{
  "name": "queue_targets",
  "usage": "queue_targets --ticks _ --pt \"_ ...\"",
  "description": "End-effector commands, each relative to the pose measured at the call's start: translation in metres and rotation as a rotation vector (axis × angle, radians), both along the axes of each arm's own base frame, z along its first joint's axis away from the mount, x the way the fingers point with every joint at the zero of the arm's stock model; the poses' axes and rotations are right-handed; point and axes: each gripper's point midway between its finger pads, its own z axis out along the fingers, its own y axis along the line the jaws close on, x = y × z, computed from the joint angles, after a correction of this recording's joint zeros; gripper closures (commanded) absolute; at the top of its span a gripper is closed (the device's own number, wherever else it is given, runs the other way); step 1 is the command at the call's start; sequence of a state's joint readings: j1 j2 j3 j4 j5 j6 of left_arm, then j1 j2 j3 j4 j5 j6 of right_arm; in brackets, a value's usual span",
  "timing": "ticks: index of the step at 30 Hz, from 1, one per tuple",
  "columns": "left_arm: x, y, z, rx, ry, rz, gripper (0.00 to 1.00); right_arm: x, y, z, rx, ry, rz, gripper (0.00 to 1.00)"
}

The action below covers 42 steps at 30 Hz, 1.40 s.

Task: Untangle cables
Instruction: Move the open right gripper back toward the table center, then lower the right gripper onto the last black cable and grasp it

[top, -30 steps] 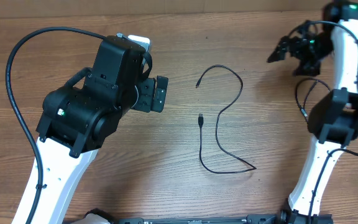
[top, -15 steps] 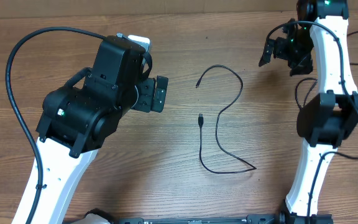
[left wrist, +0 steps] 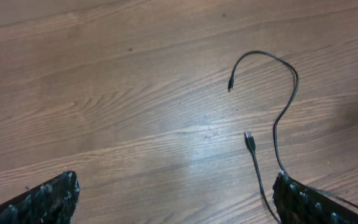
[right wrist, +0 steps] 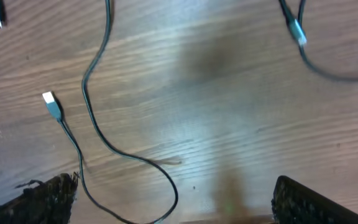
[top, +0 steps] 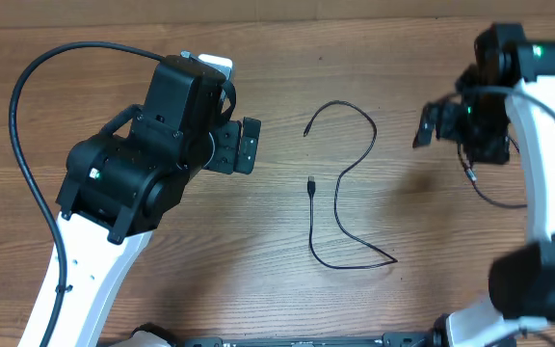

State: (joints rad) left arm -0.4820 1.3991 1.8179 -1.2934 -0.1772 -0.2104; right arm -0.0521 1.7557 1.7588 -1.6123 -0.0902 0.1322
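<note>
the middle cable (top: 339, 198) lies loose on the wooden surface (top: 403, 299), between the two arms and touching neither. it sits to the right of the left arm (top: 133, 183) and to the left of the right arm (top: 540, 125), about as near one set of jaws as the other. its long axis runs near to far, in an s-shaped line that doubles back at a sharp bend at the near end, and i see no place where it crosses itself. the small black plug (top: 306, 129) at the far end points down toward the left arm's side. the silver-tipped plug (top: 312, 181) points away from the robot. a second cable (top: 489, 196) lies further right, partly under the right arm and well apart from the first, with its plug end (right wrist: 294, 28) pointing to the near side. both wrist views show the jaws spread wide and holding nothing. the right jaws hang over bare wood between the two cables, so either cable could be the right arm's to take. judging by how they lie, the cables already seem separate.
</note>
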Motion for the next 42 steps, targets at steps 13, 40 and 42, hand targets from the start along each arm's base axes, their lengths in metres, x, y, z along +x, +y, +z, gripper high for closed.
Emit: queue_targets --ticks 13,40,42 --pt "0.003 0.002 0.0 0.004 -0.004 0.018 0.01 -0.082 0.078 -0.104 0.195 0.092 -0.065 0.0" --pt "0.003 0.002 0.0 0.004 -0.004 0.018 0.0 -0.142 0.078 -0.187 0.177 0.202 -0.114 0.64" --pt "0.003 0.002 0.0 0.004 -0.004 0.018 0.0 -0.141 0.078 -0.187 0.178 0.198 -0.114 0.65"
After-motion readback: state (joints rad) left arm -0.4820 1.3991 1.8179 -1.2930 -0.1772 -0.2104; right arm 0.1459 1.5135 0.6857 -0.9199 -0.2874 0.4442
